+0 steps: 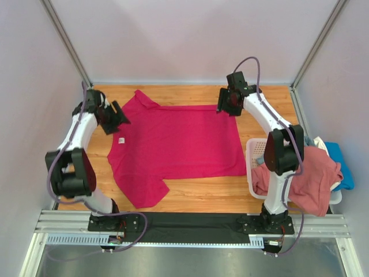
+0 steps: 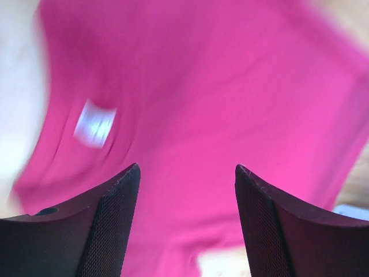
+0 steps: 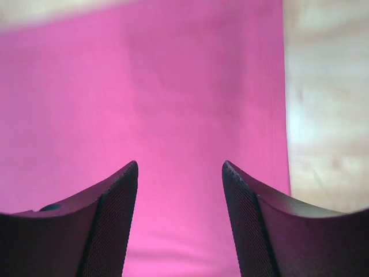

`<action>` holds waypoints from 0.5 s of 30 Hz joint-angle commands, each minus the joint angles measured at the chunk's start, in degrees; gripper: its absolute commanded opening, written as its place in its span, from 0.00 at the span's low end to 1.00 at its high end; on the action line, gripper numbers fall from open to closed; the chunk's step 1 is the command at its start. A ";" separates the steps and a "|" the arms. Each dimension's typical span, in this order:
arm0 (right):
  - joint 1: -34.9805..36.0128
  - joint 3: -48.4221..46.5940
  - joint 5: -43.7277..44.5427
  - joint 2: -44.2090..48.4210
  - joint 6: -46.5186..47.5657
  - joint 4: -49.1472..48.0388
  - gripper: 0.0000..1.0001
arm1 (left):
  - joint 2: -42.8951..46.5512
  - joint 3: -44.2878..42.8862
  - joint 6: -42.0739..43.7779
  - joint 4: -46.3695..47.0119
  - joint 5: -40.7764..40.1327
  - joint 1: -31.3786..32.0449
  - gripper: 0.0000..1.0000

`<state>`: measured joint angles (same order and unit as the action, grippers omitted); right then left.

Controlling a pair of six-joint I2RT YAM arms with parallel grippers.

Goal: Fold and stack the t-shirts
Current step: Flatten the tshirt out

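A magenta-red t-shirt [image 1: 176, 147] lies spread flat on the wooden table, its neck to the left with a small white label [image 1: 121, 139]. My left gripper [image 1: 120, 120] is open and empty, just above the shirt's neck edge; its view shows the cloth [image 2: 230, 98] and the label [image 2: 94, 122], blurred. My right gripper [image 1: 226, 104] is open and empty over the shirt's far right corner; its view shows the cloth [image 3: 150, 92] with its edge beside bare wood. A dusty pink shirt [image 1: 311, 179] hangs over the basket, with blue [image 1: 341, 164] and whitish [image 1: 320, 144] cloth behind it.
A white plastic lattice basket [image 1: 255, 156] stands at the table's right edge, next to the right arm's base. White walls close in the table [image 1: 202, 196] on three sides. A black strip runs along the near edge.
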<state>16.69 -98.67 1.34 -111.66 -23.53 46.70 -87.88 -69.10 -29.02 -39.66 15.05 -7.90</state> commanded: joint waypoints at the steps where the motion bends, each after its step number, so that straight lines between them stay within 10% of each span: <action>1: -2.79 -7.92 -0.02 -8.12 -3.80 -4.41 0.62 | -12.64 -11.47 -0.95 14.07 8.24 2.18 0.73; 15: -9.39 -16.11 -5.56 -22.81 -14.09 -14.71 0.52 | -39.21 -35.13 -12.64 20.50 5.52 6.58 0.68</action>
<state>7.40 -112.27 -2.66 -134.30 -34.46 36.84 -126.37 -101.32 -38.87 -21.85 19.86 -1.23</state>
